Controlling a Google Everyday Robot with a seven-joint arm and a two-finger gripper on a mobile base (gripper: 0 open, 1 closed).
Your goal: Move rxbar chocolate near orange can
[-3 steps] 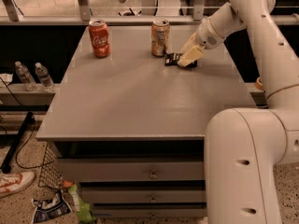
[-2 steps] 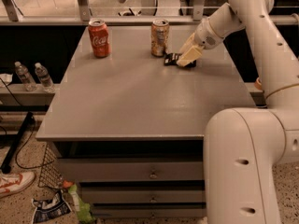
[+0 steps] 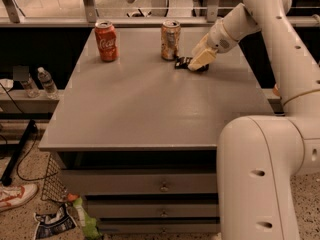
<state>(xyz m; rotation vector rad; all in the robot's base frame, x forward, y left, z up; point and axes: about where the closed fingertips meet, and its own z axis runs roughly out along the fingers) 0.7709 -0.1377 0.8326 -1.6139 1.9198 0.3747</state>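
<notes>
gripper on rxbar chocolate | beside orange can | grasp unclear

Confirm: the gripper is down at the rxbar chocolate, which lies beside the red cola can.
Wrong can. In the camera view the rxbar chocolate, with the gripper down at it, lies beside the orange can; the red cola can stands apart.

surface: cola can far left | orange can far centre, right of cola can, well apart | rxbar chocolate just right of orange can, slightly nearer | gripper over the bar's right end, far right
</notes>
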